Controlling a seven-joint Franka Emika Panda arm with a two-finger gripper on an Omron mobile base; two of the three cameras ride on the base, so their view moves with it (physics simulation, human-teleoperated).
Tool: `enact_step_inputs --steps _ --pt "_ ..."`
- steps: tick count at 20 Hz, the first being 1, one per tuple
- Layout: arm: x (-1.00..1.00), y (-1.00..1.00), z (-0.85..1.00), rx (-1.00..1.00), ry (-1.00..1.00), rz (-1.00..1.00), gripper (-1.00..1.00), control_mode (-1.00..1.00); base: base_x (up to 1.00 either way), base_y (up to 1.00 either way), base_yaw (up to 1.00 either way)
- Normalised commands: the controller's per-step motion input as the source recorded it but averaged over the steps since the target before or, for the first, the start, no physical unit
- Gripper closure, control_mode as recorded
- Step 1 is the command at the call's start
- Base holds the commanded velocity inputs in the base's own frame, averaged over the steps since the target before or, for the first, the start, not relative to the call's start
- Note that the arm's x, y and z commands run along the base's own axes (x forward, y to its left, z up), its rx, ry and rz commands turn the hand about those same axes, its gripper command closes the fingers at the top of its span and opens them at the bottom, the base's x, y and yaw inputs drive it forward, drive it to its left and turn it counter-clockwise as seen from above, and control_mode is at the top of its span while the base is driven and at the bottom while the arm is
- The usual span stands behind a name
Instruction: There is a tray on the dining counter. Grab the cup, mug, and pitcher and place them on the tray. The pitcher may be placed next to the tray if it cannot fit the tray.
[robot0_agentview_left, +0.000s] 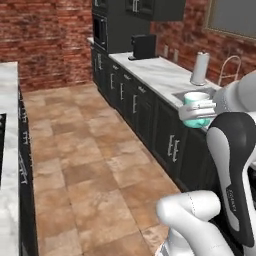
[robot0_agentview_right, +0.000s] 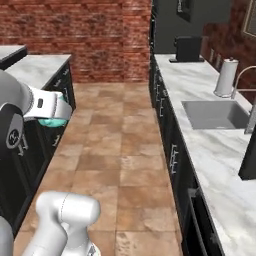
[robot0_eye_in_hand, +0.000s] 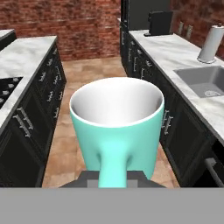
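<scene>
Mug (robot0_eye_in_hand: 117, 124), light teal with a white inside, sits upright in the gripper (robot0_eye_in_hand: 114, 177) and is carried in the air above the brown tiled floor (robot0_agentview_left: 95, 165) of the kitchen aisle. In the hand view its open mouth faces up and its loop handle points straight back toward the hand, where the fingers are closed nearly all the way on that handle. From the left base view the mug (robot0_agentview_left: 196, 110) shows just ahead of the white wrist, in front of the wall counter (robot0_agentview_left: 155, 72) with its sink (robot0_agentview_right: 215, 114) and paper towel roll (robot0_agentview_right: 225, 76). From the right base view only a teal edge (robot0_agentview_right: 52, 121) peeks out below the wrist.

The mug looks rigid and light, probably ceramic-like, so it would not flex but could chip if set down hard. It appears empty, so nothing can spill. A grip by the handle alone leaves the body hanging forward, so it may swing or tip during fast moves. Tray, cup and pitcher are not visible from here.
</scene>
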Motion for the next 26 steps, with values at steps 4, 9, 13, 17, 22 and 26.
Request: enact_step_inputs --steps 4,9,13,17,22,26 --pt "0.0 0.0 0.0 0.0 0.0 0.0 1.0 1.0 1.0 0.54 0.2" --pt "0.0 0.0 0.0 0.0 0.0 0.0 1.0 1.0 1.0 0.44 0.21" --pt "0.0 0.0 0.0 0.0 0.0 0.0 1.0 1.0 1.0 0.31 0.24" --pt "0.0 0.0 0.0 0.0 0.0 0.0 1.0 1.0 1.0 0.17 0.24" --pt "0.0 0.0 0.0 0.0 0.0 0.0 1.0 1.0 1.0 0.33 0.25" --pt "0.0 0.0 0.0 0.0 0.0 0.0 1.0 1.0 1.0 0.44 0.28"
